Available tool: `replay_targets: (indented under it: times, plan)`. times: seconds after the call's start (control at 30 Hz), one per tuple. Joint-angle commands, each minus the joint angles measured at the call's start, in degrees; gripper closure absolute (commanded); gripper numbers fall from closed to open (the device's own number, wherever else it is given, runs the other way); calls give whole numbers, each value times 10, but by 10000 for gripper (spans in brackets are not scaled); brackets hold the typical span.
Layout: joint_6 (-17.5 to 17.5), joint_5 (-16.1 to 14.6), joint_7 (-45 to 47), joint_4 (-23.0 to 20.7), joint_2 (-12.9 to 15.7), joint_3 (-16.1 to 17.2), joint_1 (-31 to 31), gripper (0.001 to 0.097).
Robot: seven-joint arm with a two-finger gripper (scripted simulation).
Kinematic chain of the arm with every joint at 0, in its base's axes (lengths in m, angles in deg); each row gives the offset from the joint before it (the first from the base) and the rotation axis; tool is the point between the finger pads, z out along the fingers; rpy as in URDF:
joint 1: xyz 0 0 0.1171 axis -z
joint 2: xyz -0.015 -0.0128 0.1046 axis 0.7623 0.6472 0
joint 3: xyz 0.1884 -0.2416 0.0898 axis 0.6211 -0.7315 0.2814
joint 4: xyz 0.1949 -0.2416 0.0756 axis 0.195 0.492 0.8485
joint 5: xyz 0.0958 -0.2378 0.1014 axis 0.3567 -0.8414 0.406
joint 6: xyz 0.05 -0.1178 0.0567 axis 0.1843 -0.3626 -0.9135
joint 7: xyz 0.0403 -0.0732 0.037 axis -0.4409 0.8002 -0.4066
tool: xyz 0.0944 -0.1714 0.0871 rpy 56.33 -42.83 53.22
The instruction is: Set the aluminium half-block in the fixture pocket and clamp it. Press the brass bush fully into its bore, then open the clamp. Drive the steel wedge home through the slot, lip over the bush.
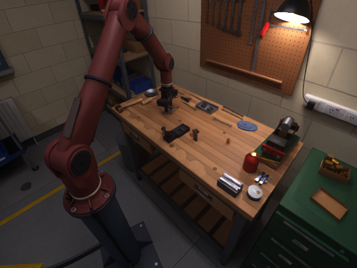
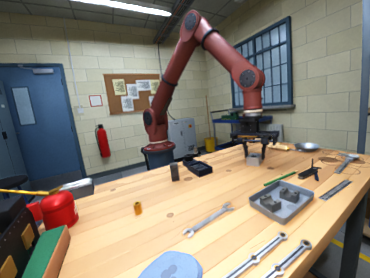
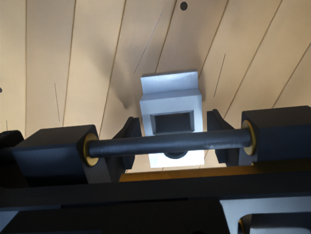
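At the far end of the wooden bench the aluminium half-block (image 1: 169, 109) (image 2: 253, 159) (image 3: 173, 118) lies on the top, with a rectangular pocket and a half-round bore visible from the wrist camera. My gripper (image 1: 167, 109) (image 2: 254, 150) (image 3: 173, 135) stands open around the block, one finger on each side, holding nothing. The dark fixture (image 1: 176, 132) (image 2: 197, 167) sits nearer the bench middle, empty. The dark steel wedge (image 1: 195, 134) (image 2: 174, 171) stands upright beside it. The small brass bush (image 1: 227, 141) (image 2: 137, 208) stands further along.
A grey tray (image 1: 207, 107) (image 2: 281, 200) with two blocks lies close by. A hammer (image 1: 128, 104), metal dish (image 1: 151, 92) (image 2: 306, 146), pencil (image 2: 280, 178), spanners (image 2: 208, 219) and a blue cloth (image 1: 247, 125) are spread over the bench. A red oil can (image 1: 251, 162) stands at the other end.
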Motion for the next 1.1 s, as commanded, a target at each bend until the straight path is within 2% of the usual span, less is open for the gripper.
replay_targets:
  times: [0.0, 0.33, 1.07]
  plan:
    - [0, 0, 0, -1, -1, 0, 0, 313]
    - [0, 0, 0, 0, -1, 0, 0, 318]
    - [0, 0, 0, 0, -1, 0, 0, 758]
